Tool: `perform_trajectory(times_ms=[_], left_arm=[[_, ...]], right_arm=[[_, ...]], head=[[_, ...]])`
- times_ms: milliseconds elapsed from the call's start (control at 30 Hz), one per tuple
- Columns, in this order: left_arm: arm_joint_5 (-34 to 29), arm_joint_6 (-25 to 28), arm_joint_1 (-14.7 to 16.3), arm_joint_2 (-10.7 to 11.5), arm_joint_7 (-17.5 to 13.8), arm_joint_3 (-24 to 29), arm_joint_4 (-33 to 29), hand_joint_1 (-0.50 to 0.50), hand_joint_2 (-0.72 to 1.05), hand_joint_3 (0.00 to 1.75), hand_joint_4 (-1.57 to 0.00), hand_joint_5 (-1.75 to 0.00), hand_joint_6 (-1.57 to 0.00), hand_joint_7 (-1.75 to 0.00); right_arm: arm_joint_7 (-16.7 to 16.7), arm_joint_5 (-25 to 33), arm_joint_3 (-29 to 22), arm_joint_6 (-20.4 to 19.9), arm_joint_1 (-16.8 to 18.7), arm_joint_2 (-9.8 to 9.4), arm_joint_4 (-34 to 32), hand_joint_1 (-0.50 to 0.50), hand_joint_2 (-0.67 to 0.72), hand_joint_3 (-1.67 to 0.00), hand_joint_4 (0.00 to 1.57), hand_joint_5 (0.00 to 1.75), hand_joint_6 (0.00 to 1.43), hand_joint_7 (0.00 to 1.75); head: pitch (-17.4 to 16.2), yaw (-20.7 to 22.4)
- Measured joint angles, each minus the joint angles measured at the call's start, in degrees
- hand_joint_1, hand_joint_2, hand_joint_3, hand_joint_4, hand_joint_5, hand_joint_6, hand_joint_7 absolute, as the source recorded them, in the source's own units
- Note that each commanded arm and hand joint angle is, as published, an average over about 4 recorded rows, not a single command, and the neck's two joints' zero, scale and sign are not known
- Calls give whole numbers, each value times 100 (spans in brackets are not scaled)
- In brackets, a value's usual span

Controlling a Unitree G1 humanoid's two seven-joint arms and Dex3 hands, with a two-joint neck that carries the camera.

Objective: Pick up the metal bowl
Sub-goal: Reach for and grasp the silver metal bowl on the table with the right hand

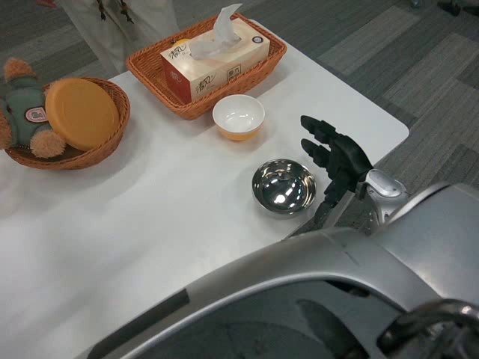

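The shiny metal bowl stands upright on the white table, near its right front edge. My right hand hovers just to the right of the bowl, fingers spread and pointing away from me, holding nothing. A small gap separates the hand from the bowl's rim. My left hand is out of sight.
A small orange bowl with a white inside sits just behind the metal bowl. A wicker tray holds a tissue box. At far left a round basket holds an orange disc and a plush toy. A person stands at the far edge.
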Motion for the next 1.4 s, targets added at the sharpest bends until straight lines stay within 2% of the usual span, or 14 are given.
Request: perform_trajectory(times_ms=[233,467,800,1000,1100,1400], left_arm=[[2,0,6,0,0,-42,-11,-50,-72,9,0,0,0,0],[3,0,10,0,0,-81,-15,-50,-72,9,0,0,0,0],[3,0,36,0,0,-91,-21,-50,-72,9,0,0,0,0],[4,1,39,0,0,-109,-26,-50,-72,9,0,0,0,0],[4,1,40,0,0,-110,-27,-50,-72,9,0,0,0,0],[3,2,43,0,0,-110,-27,-50,-72,9,0,0,0,0]], right_arm=[[-210,-693,45,-516,-13,3,-36,-42,41,-8,0,19,0,14],[-317,-850,50,-827,-115,3,32,-42,41,-8,0,19,0,14],[-329,-990,100,-896,-159,17,381,-42,41,-8,0,19,0,14],[-339,-1060,297,-939,-306,121,730,-42,38,-8,0,19,0,14],[-341,-1066,379,-980,-384,127,836,-42,41,-8,0,19,0,14],[-355,-1121,603,-1087,-575,152,1120,-42,34,-8,0,19,0,14]], head=[[-35,-26],[-73,-15],[-132,-17],[-155,-5],[-161,-1],[-178,47]])
